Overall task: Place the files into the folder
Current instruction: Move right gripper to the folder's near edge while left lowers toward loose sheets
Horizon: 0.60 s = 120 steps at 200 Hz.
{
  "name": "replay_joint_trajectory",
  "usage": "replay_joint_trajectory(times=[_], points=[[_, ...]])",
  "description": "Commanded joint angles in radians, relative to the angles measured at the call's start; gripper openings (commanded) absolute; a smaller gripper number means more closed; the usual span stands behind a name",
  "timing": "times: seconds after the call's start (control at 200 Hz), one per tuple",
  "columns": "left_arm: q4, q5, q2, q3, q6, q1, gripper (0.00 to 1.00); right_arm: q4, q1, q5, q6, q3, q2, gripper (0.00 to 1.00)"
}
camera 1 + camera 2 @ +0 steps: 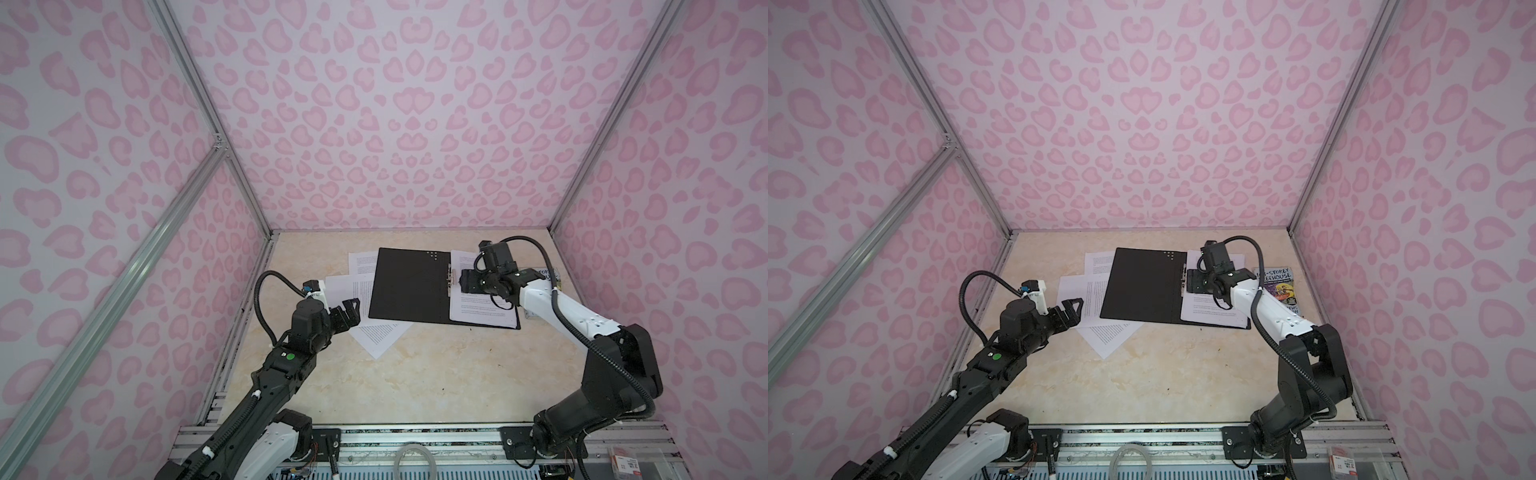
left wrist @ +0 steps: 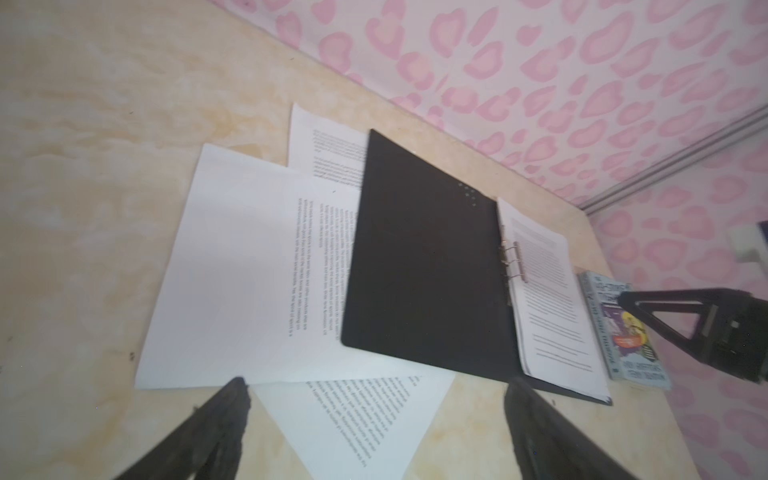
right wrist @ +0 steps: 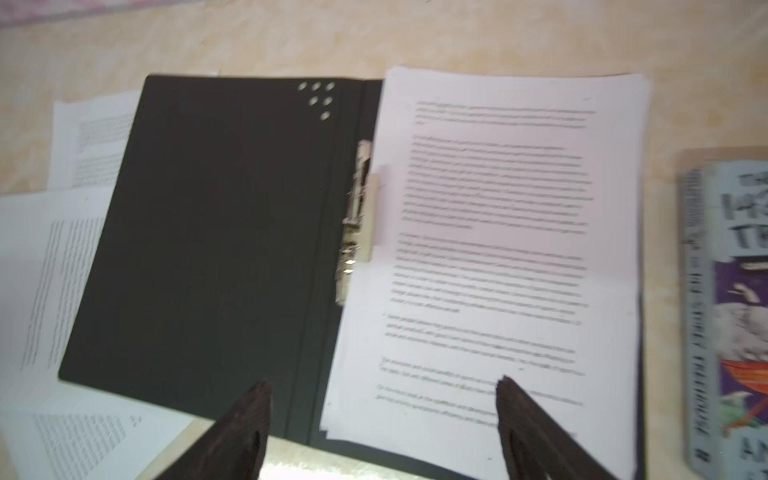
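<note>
The folder [image 1: 409, 286] [image 1: 1142, 286] lies open and flat at the back of the table, black inside up, with its metal clip [image 3: 357, 216] at the spine. A stack of files [image 1: 484, 309] [image 3: 498, 249] rests on its right half. Three more files [image 1: 345, 286] [image 2: 249, 270] lie loose under and beside its left half. My left gripper [image 1: 351, 309] [image 2: 376, 382] hovers open over the loose sheets by the folder's left front corner. Above the spine and the stack, my right gripper [image 1: 463, 282] [image 3: 384, 382] is open and holds nothing.
A small colourful paperback book [image 1: 1277, 291] [image 3: 731, 311] lies just right of the folder, partly under my right arm. Pink patterned walls [image 1: 395, 124] close in the back and both sides. A roll of tape [image 1: 413, 459] sits on the front rail.
</note>
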Motion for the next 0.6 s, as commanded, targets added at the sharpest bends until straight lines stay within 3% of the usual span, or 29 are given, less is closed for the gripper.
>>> replay_joint_trajectory(times=[0.0,0.16,0.36,0.595], points=[[-0.038,0.012,0.069,0.015,-0.01,0.064,0.97,0.063,0.069,-0.071,-0.024,-0.008,0.049,0.82],[-0.011,0.063,0.203,0.032,-0.003,0.159,0.97,0.102,0.167,-0.078,-0.037,0.015,0.151,0.8],[0.03,0.131,0.385,0.081,0.03,0.288,0.97,0.184,0.198,-0.158,-0.013,-0.006,0.208,0.79],[0.016,0.226,0.561,0.174,0.079,0.33,0.99,0.224,0.205,-0.187,-0.002,-0.038,0.229,0.79]])
